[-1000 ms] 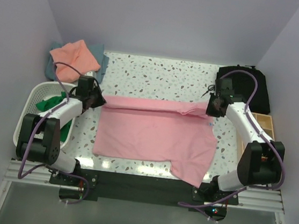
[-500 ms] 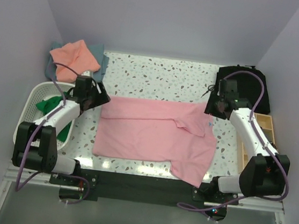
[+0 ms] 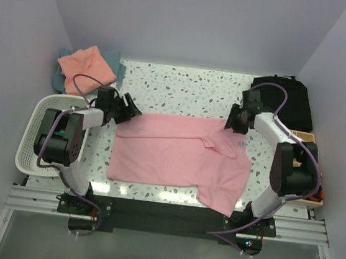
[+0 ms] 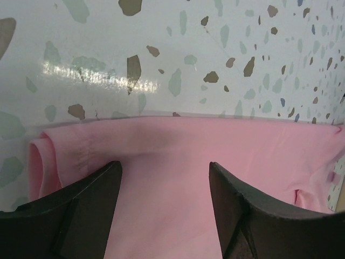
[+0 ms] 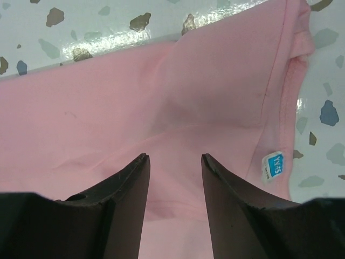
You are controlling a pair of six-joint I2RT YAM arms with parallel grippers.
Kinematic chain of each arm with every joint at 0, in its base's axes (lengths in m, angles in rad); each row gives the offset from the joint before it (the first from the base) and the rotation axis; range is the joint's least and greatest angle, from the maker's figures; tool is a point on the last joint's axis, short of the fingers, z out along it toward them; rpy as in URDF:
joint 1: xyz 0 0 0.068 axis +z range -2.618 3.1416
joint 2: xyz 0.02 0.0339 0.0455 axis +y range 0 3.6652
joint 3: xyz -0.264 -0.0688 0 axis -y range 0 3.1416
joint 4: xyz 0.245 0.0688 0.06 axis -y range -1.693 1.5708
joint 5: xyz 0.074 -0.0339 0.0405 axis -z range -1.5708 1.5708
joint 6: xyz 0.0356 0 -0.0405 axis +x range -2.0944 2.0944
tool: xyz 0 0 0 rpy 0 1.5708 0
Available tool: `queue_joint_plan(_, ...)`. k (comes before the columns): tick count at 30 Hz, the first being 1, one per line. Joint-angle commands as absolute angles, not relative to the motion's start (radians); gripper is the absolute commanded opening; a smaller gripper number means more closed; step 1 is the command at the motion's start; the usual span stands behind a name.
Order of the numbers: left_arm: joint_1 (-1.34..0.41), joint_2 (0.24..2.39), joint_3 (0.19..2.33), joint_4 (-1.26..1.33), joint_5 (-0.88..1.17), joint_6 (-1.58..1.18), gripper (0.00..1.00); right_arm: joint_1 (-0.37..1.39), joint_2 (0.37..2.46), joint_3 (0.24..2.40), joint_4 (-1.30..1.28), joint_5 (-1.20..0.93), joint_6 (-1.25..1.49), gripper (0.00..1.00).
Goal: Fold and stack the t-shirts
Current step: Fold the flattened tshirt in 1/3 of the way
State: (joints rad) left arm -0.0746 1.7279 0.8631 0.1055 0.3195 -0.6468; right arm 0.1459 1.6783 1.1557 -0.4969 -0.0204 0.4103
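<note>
- Top view: the light pink t-shirt point(image 3: 176, 158) lies spread in the middle of the worktop point(image 3: 184, 87). Its near right corner reaches over the worktop's near edge.
- The left end effector point(image 3: 131, 109) sits at the pink shirt's far left corner, and the right end effector point(image 3: 231, 125) sits at its far right corner. This view does not show how either stands.
- Beyond the pink shirt's left corner, at the back of the worktop, the salmon-orange t-shirt point(image 3: 86, 66) lies crumpled on the grey-blue t-shirt point(image 3: 119, 67).
- A white basket point(image 3: 33, 120) stands left of the pink shirt, and a black bag point(image 3: 292, 102) lies right of it, behind the right arm.
- Left wrist view: the left end effector point(image 4: 164, 167) is released, its two dark fingers point(image 4: 86, 210) spread wide with nothing between them.
- Pink cloth point(image 4: 215, 143) fills the space below the fingers. The shirt's straight far edge runs just ahead of the fingertips, with a rolled hem at the left end, and speckled worktop lies past it.
- Right wrist view: the right end effector point(image 5: 173, 159) is likewise released, its jaws apart above the cloth and gripping nothing.
- The pink shirt's neck label point(image 5: 275, 163), blue and white, lies to the right of the fingers beside a stitched seam. Whether the fingertips touch the fabric cannot be told.
</note>
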Motion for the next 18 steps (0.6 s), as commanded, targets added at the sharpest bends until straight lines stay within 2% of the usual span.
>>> queue_joint_plan(1,-0.077,1.761,0.848,0.226,0.322,-0.66,0.71,0.149,1.724,1.192,-0.474,0.027,0.423,0.47)
queue_joint_plan(10,-0.074,1.923,0.98,0.18,0.215,-0.641,0.71,0.147,1.95,1.347,-0.535,0.109,0.417,0.45)
queue_joint_plan(18,-0.069,2.025,1.169,0.086,0.135,-0.618,0.71,0.149,2.192,1.739,-0.635,0.146,0.382,0.46)
